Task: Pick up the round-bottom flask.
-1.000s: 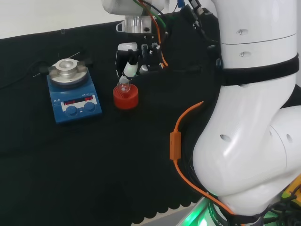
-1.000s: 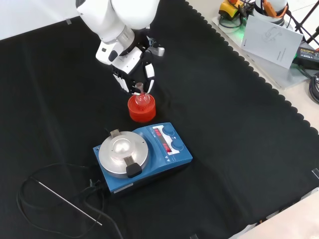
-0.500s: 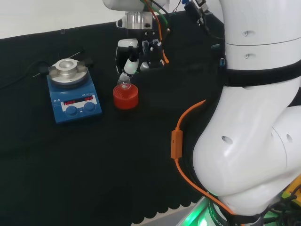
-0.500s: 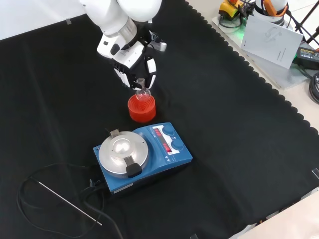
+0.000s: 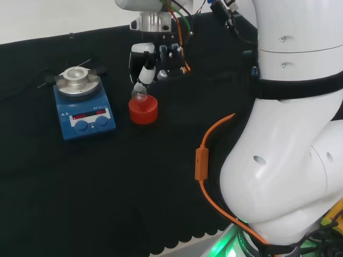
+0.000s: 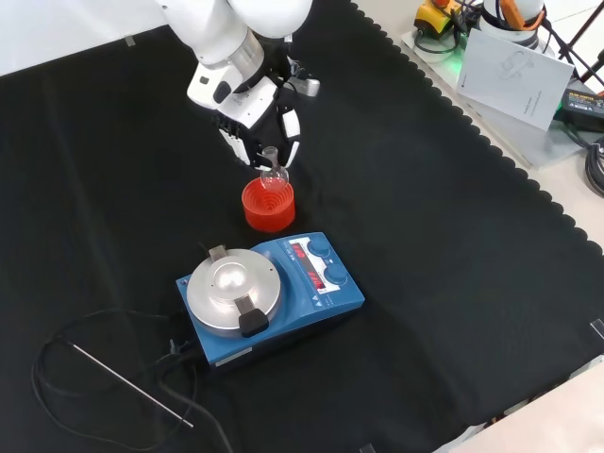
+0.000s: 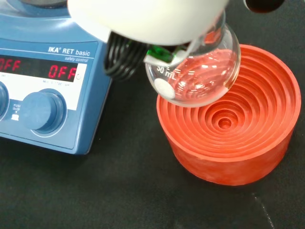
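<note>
hand [image 6: 253, 113] grasping the flask [image 7: 195, 71] by its neck, fingers curled round it. flask hangs just under the hand, bulb clear of the red stand [image 7: 228, 129] and slightly off to one side of its centre. flask looks empty, clear glass. stand's ribbed bowl holds nothing. blue hotplate [image 6: 269, 297] sits beyond the stand from the hand in the front view, its round metal top bare. black cloth [image 6: 453, 245] underneath.

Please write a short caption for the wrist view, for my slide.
The hand holds the round-bottom flask lifted just above its red ribbed stand, beside the blue stirrer plate.
</note>
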